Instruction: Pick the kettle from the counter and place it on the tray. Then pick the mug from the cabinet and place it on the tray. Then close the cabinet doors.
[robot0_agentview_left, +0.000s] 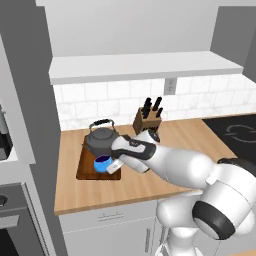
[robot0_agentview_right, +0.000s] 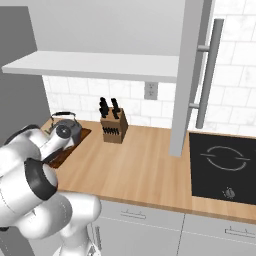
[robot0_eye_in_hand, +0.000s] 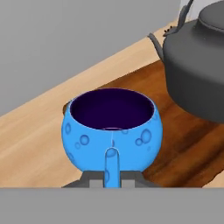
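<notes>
The two-finger gripper (robot0_eye_in_hand: 112, 180), clamped on the small bright blue mug's (robot0_eye_in_hand: 112, 131) handle beside the squat dark grey kettle (robot0_eye_in_hand: 197, 61), risks nudging that kettle or tipping the mug on release.

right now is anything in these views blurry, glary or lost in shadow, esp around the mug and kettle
Hand view: the mug is sharp with flat, even light; its dark inside hides the bottom, and the kettle is cropped at the frame edge. Left base view: soft overall, no glare, and the arm covers part of the tray. Right base view: the arm blocks most of the tray.
</notes>
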